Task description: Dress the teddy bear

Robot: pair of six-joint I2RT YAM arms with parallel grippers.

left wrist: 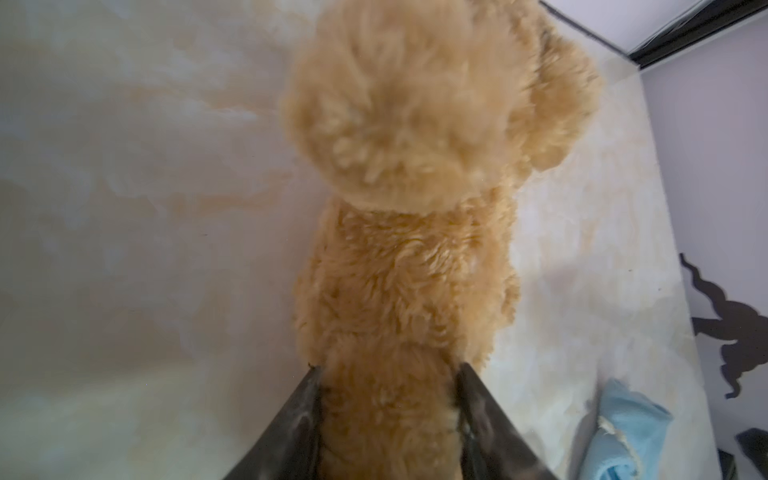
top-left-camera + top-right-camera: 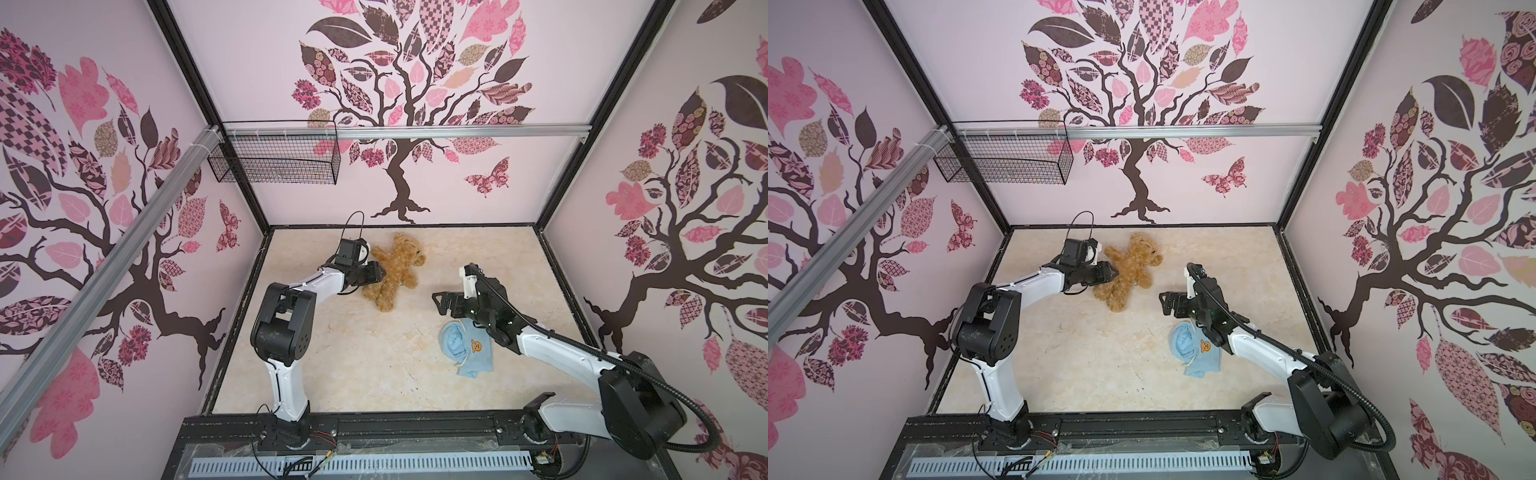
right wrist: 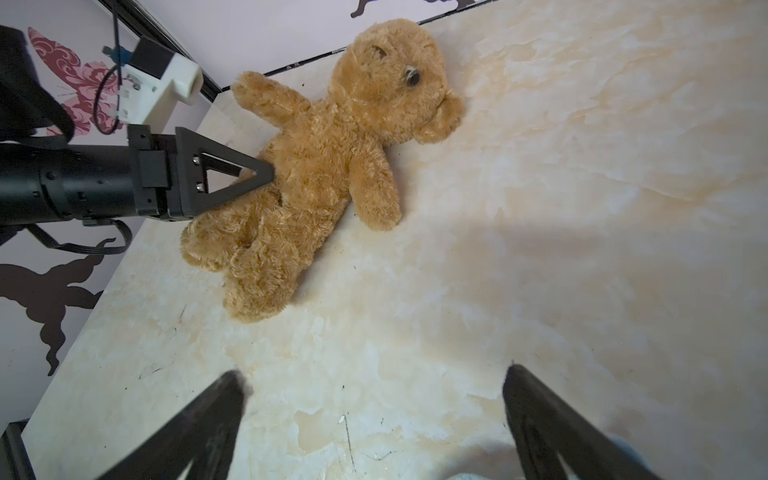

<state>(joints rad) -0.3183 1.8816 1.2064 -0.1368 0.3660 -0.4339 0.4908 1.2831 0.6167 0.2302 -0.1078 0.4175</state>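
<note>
The teddy bear [image 2: 395, 270] [image 2: 1127, 274] lies flat on the surface [image 2: 353, 353], a smooth cream slab veined in tan like marble. Its pile is shaggy, curly and golden brown; the head is round with a stubby rounded ear, and in the right wrist view [image 3: 332, 158] one glossy dark eye shows and an arm sticks out on each side of it. The thick, blunt legs lie close together

The left gripper [image 2: 380, 272] [image 2: 1113, 274] meets the bear at its flank, between one arm and the legs. Its black, wedge-shaped jaws pinch the plush: in the left wrist view [image 1: 386, 368] the fur [image 1: 407, 270] fills the gap and narrows where both jaws press into it. From the right wrist view the triangular tip [image 3: 262, 172] sinks into the curls

The right gripper [image 2: 438, 305] [image 2: 1165, 303] hangs apart from the bear, off its other side, past the outstretched arm. Its jaws stand spread wide with only bare surface between them [image 3: 374, 374]

A light blue shirt [image 2: 467, 351] [image 2: 1196, 351] of soft knit, crumpled, with a small orange bear face on it, lies well apart from the bear, to its right and nearer the camera in both top views. Its pale frayed edge shows in the left wrist view [image 1: 627, 424]

A black wire mesh basket [image 2: 274, 160], box-shaped, hangs on the wall high above the bear and to its left
</note>
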